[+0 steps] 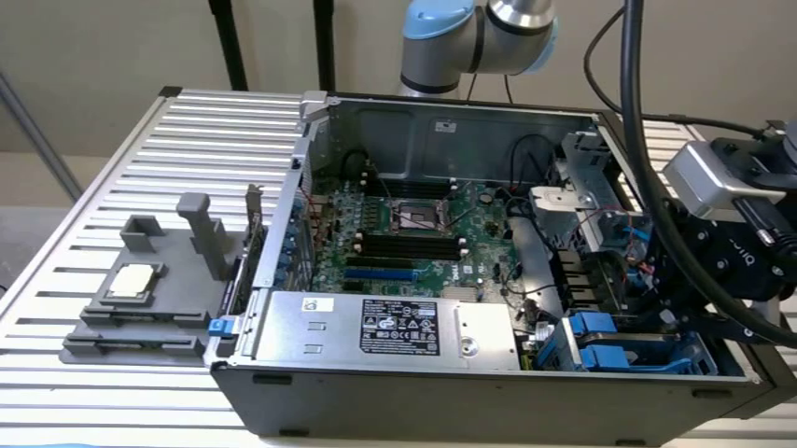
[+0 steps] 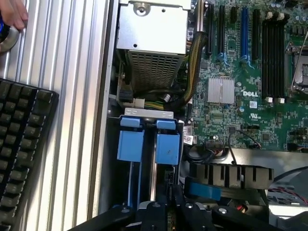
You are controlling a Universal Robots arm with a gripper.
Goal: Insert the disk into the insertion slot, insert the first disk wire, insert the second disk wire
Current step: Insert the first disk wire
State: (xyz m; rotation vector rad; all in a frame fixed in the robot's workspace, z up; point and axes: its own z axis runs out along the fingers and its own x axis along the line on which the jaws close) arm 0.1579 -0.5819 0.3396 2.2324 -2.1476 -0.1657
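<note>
Two blue carriers (image 2: 131,144): side by side in the case's corner bay, just beside the power-supply box (image 2: 151,29); you see their end tabs, not the metal beneath.
Disk (image 2: 167,148): judged the carrier nearer the motherboard (image 2: 240,96), already down in its bay; you cannot be sure which of the two.
Insertion slot (image 2: 147,113): narrow grey-metal bay between the case wall and the motherboard, both places filled.
Gripper (image 2: 166,209): hangs just above the bay, in line with that carrier; contact not clear.
Claw state: clenched, nearly shut.
Handling: expect a dense, rigid drive, touchy about knocks; the plastic frame looks smooth and probably flexes a little.
Where to hold: take it by the blue end tab, square across the frame, never on the label face.
Wires: a blue strip (image 2: 202,188) lies near the bay among black cabling; whether it is a disk wire, unclear.
Off-case: keyboard (image 2: 21,154) on the slatted table (image 2: 72,96); a person's hand (image 2: 14,12) near it.
</note>
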